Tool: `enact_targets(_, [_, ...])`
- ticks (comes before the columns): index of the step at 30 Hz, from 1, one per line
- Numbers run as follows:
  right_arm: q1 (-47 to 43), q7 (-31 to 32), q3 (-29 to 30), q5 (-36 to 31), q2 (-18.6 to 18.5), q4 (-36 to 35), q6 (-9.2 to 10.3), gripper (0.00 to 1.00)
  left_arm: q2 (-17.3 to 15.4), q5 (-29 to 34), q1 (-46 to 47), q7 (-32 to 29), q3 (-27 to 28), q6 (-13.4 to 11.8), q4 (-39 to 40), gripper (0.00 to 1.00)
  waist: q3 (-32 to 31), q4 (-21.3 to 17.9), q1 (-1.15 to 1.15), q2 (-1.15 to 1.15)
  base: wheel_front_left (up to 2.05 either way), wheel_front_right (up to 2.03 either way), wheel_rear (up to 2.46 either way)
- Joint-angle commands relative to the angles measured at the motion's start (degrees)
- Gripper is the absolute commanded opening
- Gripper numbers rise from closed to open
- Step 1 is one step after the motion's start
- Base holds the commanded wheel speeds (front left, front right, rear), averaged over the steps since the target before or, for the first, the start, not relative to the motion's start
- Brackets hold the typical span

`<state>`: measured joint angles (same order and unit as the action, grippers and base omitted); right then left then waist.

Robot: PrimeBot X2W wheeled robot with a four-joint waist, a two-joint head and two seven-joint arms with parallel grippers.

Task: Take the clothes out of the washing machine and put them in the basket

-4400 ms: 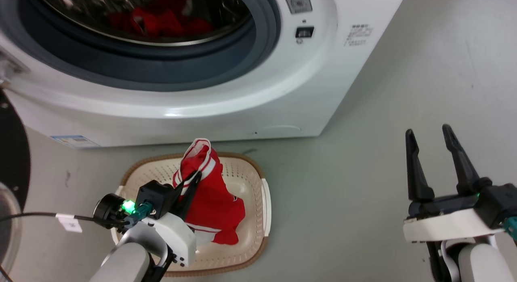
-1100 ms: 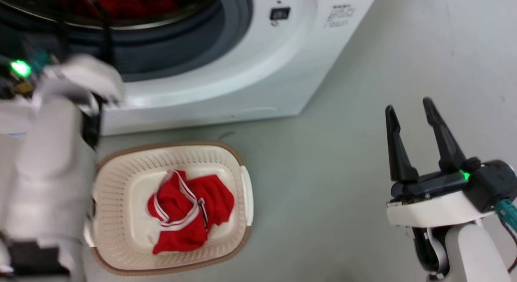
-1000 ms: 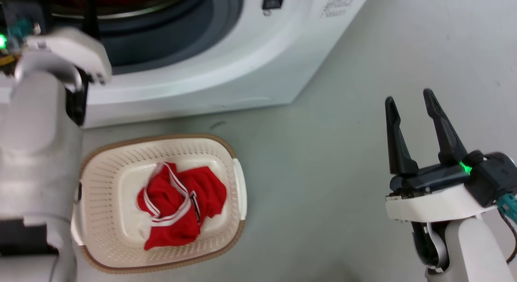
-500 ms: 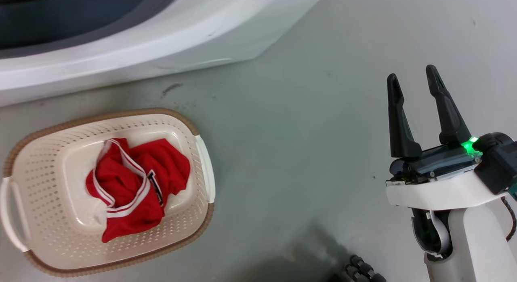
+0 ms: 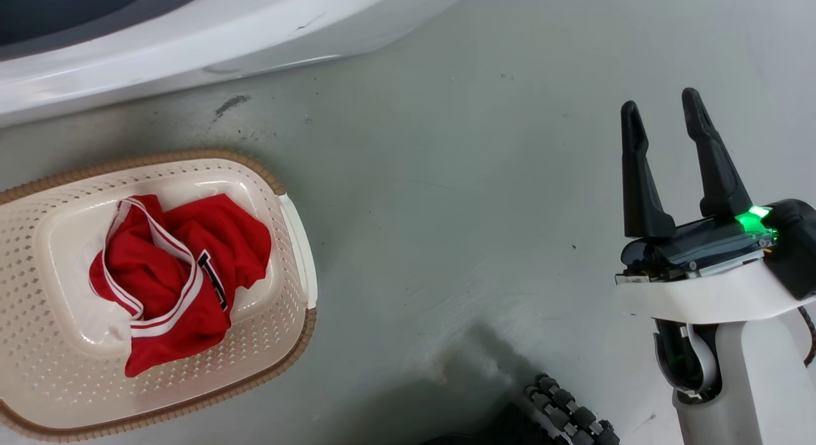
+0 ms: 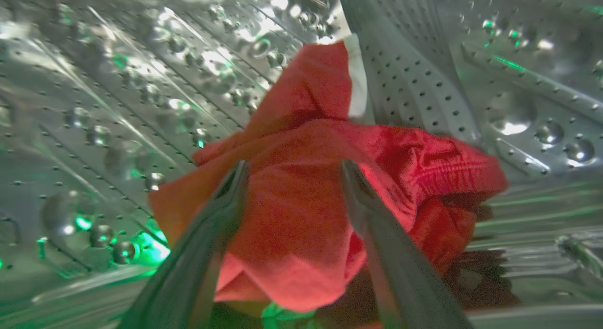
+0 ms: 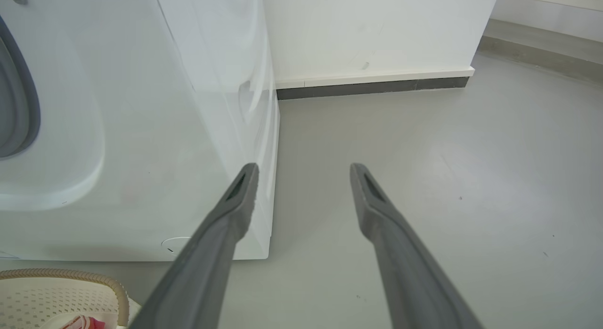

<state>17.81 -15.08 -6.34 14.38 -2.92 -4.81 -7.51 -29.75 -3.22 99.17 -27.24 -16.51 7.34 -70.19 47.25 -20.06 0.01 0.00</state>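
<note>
In the left wrist view my left gripper is inside the washing machine's steel drum, open, its two fingers spread over a crumpled red garment with a white trim edge at its top. In the head view another red garment with white-striped trim and a dark logo lies in the cream basket at the lower left. The washing machine front runs along the top left. My right gripper hovers open and empty over the floor at the right, far from the basket.
The grey floor spreads between the basket and my right arm. A dark ribbed part of my base shows at the bottom edge. In the right wrist view the washing machine's side, a white wall with dark skirting and the basket's corner appear.
The head camera has tilted down and shifted, so the basket and machine slid left and up in view. My left arm has left the head view. The right gripper stays open.
</note>
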Motion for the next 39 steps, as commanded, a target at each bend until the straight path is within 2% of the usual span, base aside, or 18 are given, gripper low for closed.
enact_targets(1, [0.93, -0.14, 0.22, 0.21, 0.07, -0.26, 0.04, 1.0, 0.48, -0.59, 0.72, -0.72, -0.62, 0.06, -0.27, 1.0, 0.51, -0.07, -0.01, 0.0, 0.0, 0.0, 0.0])
enact_targets(15, [1.67, -0.14, 0.37, 0.56, 0.08, -0.2, 0.04, 1.0, -1.63, -7.96, -0.95, -3.52, -7.11, 0.08, 0.13, 1.0, 2.19, -0.04, -0.01, 0.0, 0.0, 0.0, 0.0])
enact_targets(16, [1.74, -0.14, 0.4, 0.6, 0.07, -0.17, 0.04, 1.0, -1.74, -8.51, -1.03, -3.71, -7.54, 0.08, 0.24, 0.72, 2.22, -0.06, -0.01, 0.0, 0.0, 0.0, 0.0])
enact_targets(17, [1.79, -0.14, 0.48, 0.67, 0.08, -0.13, 0.04, 1.0, -1.97, -8.83, -1.02, -3.67, -8.11, 0.08, 0.5, 0.35, 2.24, -0.08, -0.01, 0.0, 0.0, 0.0, 0.0])
enact_targets(18, [1.85, -0.14, 0.54, 0.73, 0.08, -0.08, 0.04, 1.0, -2.22, -9.08, -0.97, -3.27, -8.6, 0.08, 0.83, 0.09, 2.27, -0.09, -0.01, 0.0, 0.0, 0.0, 0.0])
enact_targets(19, [1.89, -0.14, 0.55, 0.72, 0.08, -0.03, 0.04, 1.0, -2.22, -9.5, -1.09, -3.06, -9.03, 0.08, 0.99, 0.0, 2.25, -0.12, -0.01, 0.0, 0.0, 0.0, 0.0])
enact_targets(28, [1.42, -0.14, 0.63, 0.37, 0.08, 0.49, 0.04, 1.0, -3.21, -11.27, -1.94, 3.06, -12.0, 0.08, 2.97, 0.0, 0.64, 0.22, -0.01, 0.0, 0.0, 0.0, 0.0])
enact_targets(39, [-0.44, -0.14, 1.22, -1.74, 0.07, 1.9, 0.04, 1.0, 1.27, -13.62, -9.19, 15.68, -12.03, -0.01, 3.28, 0.0, -6.68, 3.27, -0.01, 0.0, 0.0, 0.0, 0.0])
